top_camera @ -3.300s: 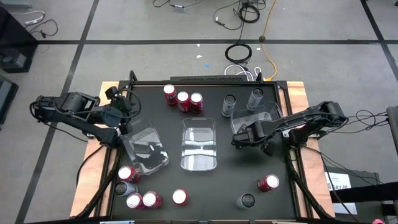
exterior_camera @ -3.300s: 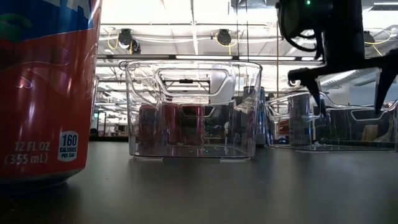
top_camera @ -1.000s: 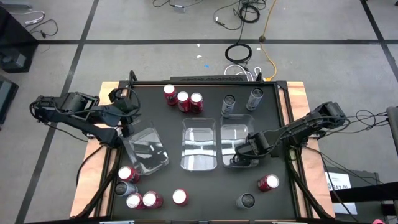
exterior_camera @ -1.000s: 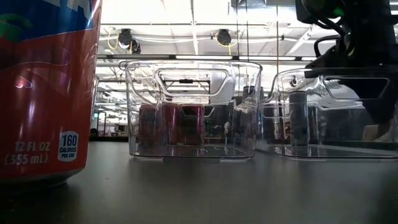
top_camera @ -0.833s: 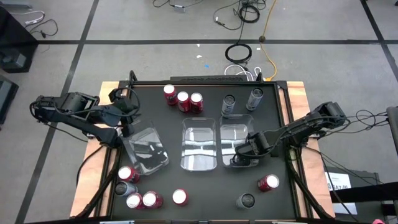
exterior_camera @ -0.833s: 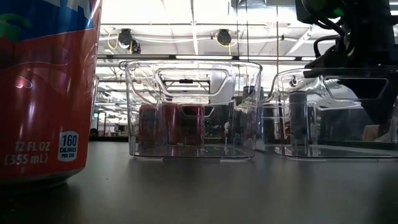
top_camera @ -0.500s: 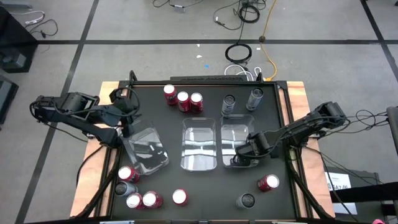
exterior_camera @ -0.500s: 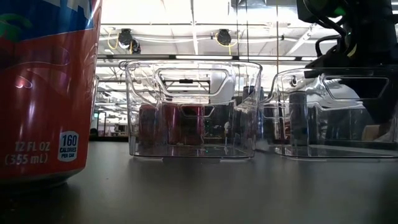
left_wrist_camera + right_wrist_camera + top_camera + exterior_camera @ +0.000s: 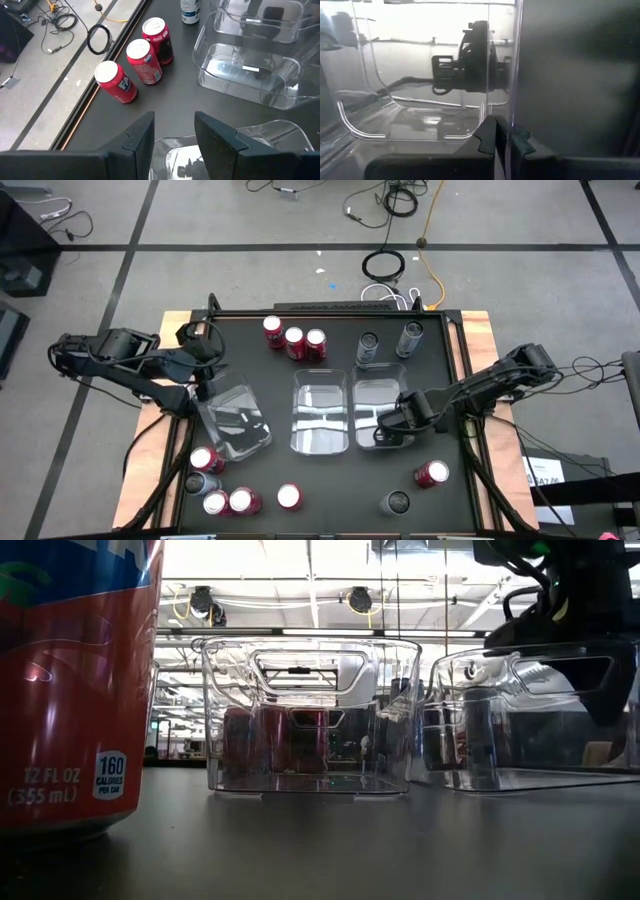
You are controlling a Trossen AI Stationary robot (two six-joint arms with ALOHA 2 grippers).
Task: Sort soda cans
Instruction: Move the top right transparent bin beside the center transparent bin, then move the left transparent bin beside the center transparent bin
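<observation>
Nearby, right claw (image 9: 392,423) clamped on thin glossy wall of clear rectangular bin (image 9: 378,386); left claw (image 9: 203,376) apart.

All upright on the black bench (image 9: 330,480): 3 red aluminium soda cans (image 9: 294,342) and 2 grey cans (image 9: 389,344) along its far edge; 4 red cans (image 9: 232,498) with a grey one (image 9: 200,483) at its near left corner; 1 red can (image 9: 431,473) and 1 grey can (image 9: 395,502) near right.

You see red cans (image 9: 293,340) with silver tops and grey cans (image 9: 369,348). The bench (image 9: 340,470) is black; the bins (image 9: 322,415) are clear.
</observation>
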